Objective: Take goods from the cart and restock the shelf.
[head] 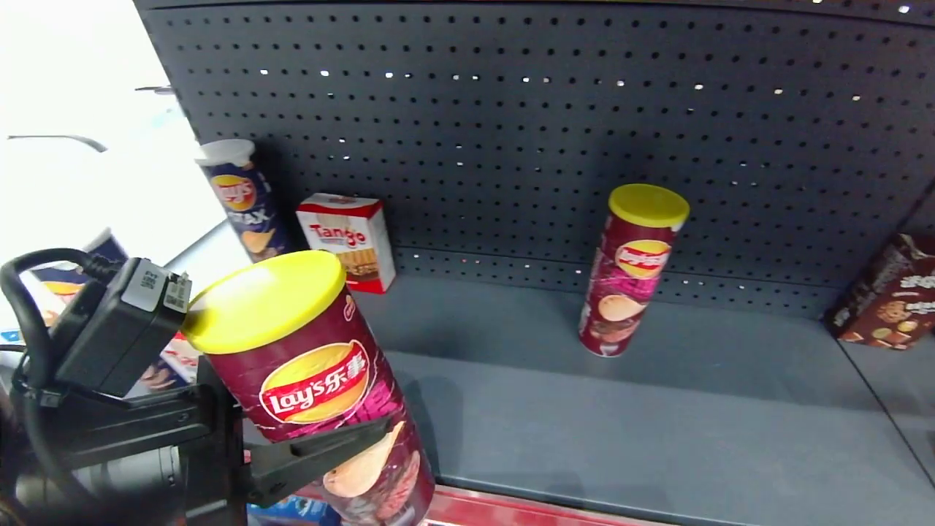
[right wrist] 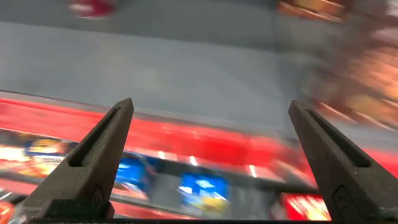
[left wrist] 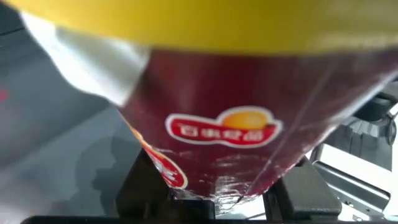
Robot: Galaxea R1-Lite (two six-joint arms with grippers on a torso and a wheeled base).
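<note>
My left gripper (head: 292, 453) is shut on a maroon chip can with a yellow lid (head: 314, 380), held tilted over the shelf's front left edge. In the left wrist view the same can (left wrist: 249, 118) sits close, clamped between the jaws. A second maroon can with a yellow lid (head: 630, 277) stands upright on the grey shelf (head: 621, 431) near the pegboard. My right gripper (right wrist: 211, 162) is open with nothing between its fingers, hanging in front of the shelf's red front edge (right wrist: 205, 146).
A dark blue chip can (head: 241, 197) and a red-and-white wafer box (head: 350, 241) stand at the shelf's back left. A brown cookie box (head: 887, 292) leans at the far right. The dark pegboard (head: 555, 124) backs the shelf. Open shelf floor lies between the two maroon cans.
</note>
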